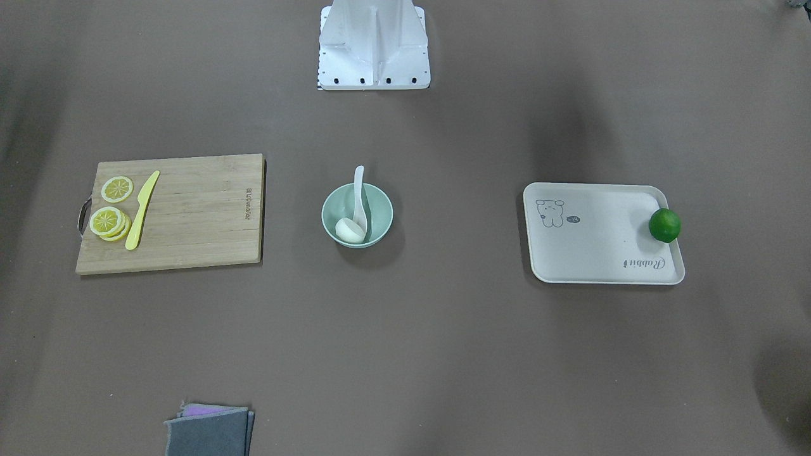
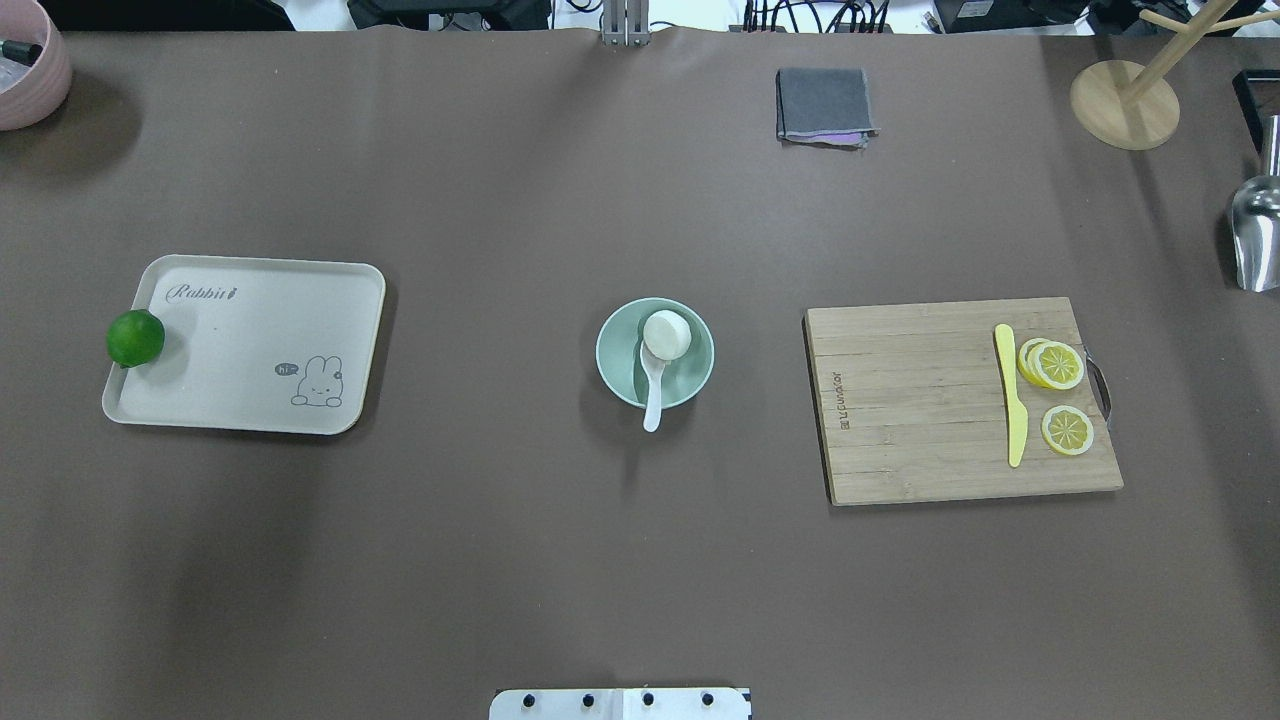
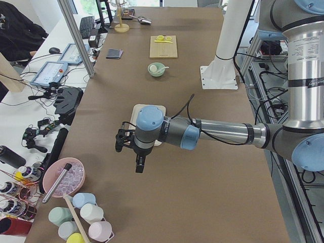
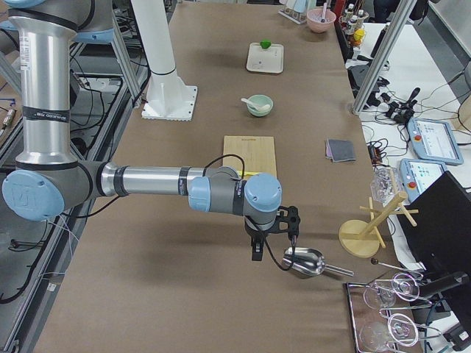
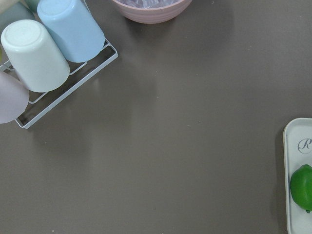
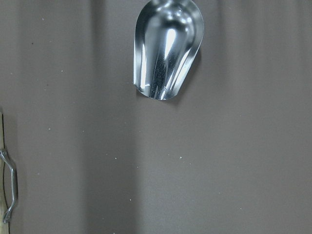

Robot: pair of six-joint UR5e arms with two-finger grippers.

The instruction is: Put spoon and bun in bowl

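The pale mint-green bowl stands at the middle of the table, also in the overhead view. The white bun lies inside it. The white spoon rests with its scoop in the bowl and its handle over the rim toward the robot. My left gripper hovers far off at the table's left end, beyond the tray. My right gripper hovers at the right end by a metal scoop. Both show only in the side views, so I cannot tell whether they are open or shut.
A wooden cutting board carries lemon slices and a yellow knife. A cream tray holds a lime. A grey cloth, a metal scoop, a wooden stand, a pink ice bowl and cups sit at the edges.
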